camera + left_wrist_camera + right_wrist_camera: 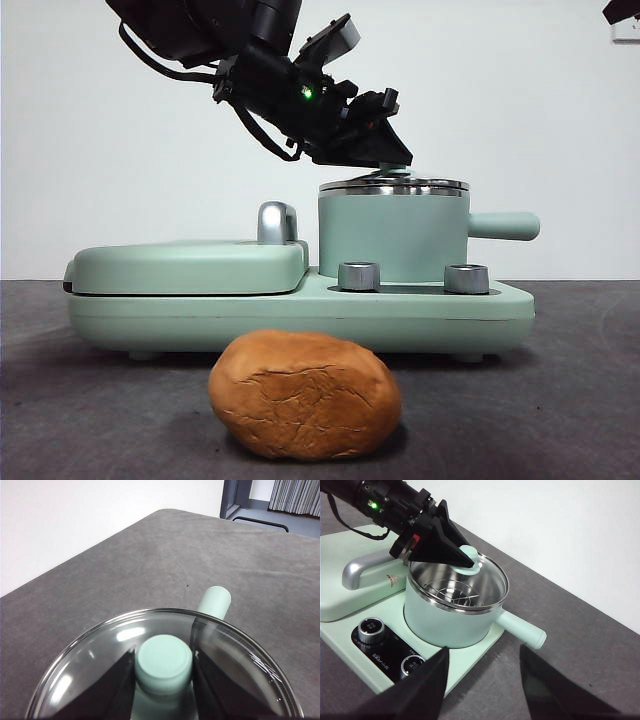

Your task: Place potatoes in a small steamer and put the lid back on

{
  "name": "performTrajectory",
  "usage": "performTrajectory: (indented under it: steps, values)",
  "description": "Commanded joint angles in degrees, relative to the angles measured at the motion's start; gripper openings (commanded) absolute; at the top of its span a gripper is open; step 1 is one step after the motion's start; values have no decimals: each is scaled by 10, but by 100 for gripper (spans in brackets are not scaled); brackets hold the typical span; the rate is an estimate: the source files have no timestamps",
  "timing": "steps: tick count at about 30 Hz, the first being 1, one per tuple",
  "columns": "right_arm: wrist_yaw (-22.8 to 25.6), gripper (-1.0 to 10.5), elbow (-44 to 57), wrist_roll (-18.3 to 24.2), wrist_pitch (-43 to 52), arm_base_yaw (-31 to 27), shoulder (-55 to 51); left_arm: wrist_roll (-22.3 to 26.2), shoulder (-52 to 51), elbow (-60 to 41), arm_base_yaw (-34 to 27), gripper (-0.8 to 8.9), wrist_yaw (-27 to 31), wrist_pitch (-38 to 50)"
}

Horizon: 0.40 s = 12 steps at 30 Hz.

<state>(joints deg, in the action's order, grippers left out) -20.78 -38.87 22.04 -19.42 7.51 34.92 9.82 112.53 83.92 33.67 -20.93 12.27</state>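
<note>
The left pincer (162, 667) is clamped on the small mint-green knob (164, 663) of the round clear glass lid with a steel rim (394, 186), which sits on the mint-green cylindrical steamer pot (392, 238). Through the glass I can see a wire rack and nothing else inside. The large oval orange-brown bread roll, its crust cracked and wrinkled, lies on the grey counter (560, 400) in front of the green cooker base (300, 318), well apart from the pot. The right pincer (482, 680) hovers released, near the pot's stubby side handle (521, 629). My worry is the lift: the grip is on a smooth knob, so a tilted pull could let the glass slip or drag the light pot along. The bread roll looks about as wide as the pot, so it could jam on the rim.
</note>
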Motion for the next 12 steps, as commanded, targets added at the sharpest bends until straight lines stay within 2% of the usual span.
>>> performTrajectory:
  steps: [1, 2, 12]
  values:
    - [2, 224, -9, -6, 5, 2, 2, 0, 15, 13, 4, 37, 2, 6]
    - [2, 224, -9, -6, 5, 2, 2, 0, 15, 13, 4, 11, 2, 6]
    - [2, 224, -9, -6, 5, 2, 2, 6, 10, 19, 4, 11, 2, 10]
